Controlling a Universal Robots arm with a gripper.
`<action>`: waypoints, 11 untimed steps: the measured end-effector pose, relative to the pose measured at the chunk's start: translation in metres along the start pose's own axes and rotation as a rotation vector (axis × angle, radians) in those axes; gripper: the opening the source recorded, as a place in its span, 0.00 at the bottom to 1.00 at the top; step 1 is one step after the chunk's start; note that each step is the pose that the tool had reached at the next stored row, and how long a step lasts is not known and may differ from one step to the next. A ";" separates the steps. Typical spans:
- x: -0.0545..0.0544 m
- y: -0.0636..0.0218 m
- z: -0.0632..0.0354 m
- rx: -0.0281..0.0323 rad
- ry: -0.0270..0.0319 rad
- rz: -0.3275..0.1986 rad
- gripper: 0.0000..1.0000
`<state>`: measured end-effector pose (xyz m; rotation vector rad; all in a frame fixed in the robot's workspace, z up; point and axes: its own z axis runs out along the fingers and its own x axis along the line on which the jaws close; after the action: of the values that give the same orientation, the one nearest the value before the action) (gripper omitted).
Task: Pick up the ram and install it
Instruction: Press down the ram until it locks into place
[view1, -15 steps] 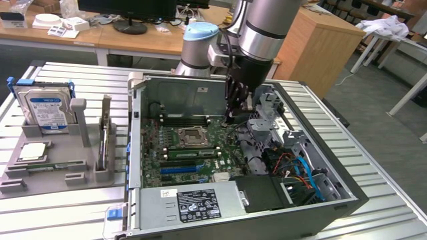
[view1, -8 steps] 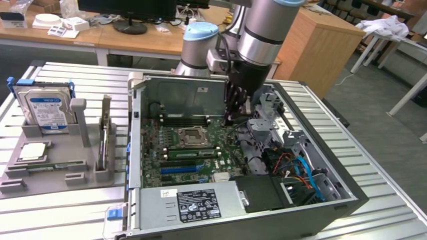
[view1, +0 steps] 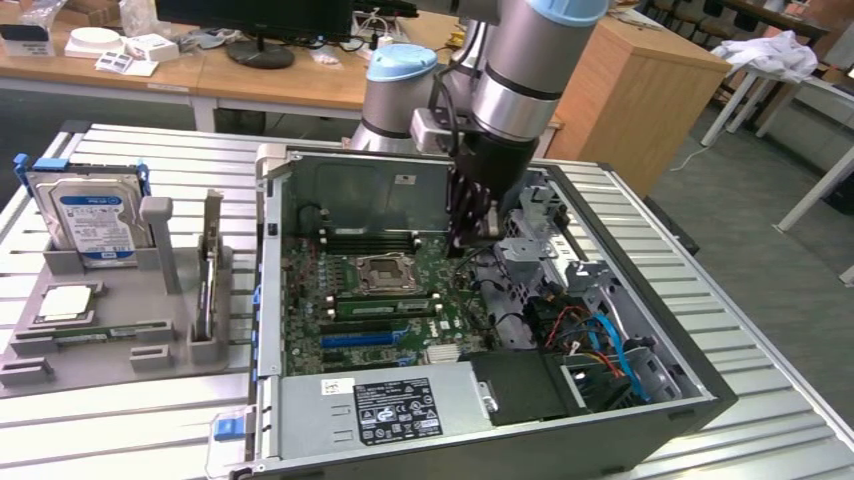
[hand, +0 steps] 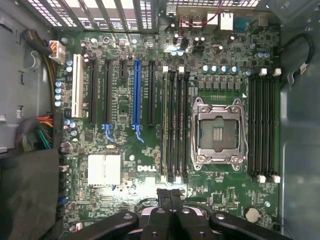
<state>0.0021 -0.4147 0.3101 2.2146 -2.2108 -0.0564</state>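
— Nearest to us sits the open computer case (view1: 627, 430), its power supply (view1: 380, 408) at the front. What do we see above it?
— We see the arm (view1: 514, 90) hanging down into the case over the motherboard (view1: 447, 320).
— And outside the case?
— On the exterior view's left we find a grey holder (view1: 80, 365) on the slatted table (view1: 134, 440), well apart from the arm.
— How do we read the gripper (view1: 470, 238)?
— We see its fingers pressed together with nothing between them, above the board near the end of the memory slots.
— Where is the ram?
— We count two green sticks. The ram in the slot (view1: 384, 304) stands seated between the processor socket (view1: 387, 270) and the blue slot (view1: 360, 338). The ram in the holder (view1: 107, 331) rests there. We cannot tell which one the task means, and the gripper touches neither.
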 end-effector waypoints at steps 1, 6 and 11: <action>0.000 0.0000 0.0011 0.0000 0.0000 0.000 0.11; 0.000 -0.0002 0.0067 0.0000 0.0001 0.000 0.11; 0.000 -0.0004 0.0126 0.0000 0.0001 0.000 0.11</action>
<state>0.0021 -0.4147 0.2974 2.2146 -2.2108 -0.0564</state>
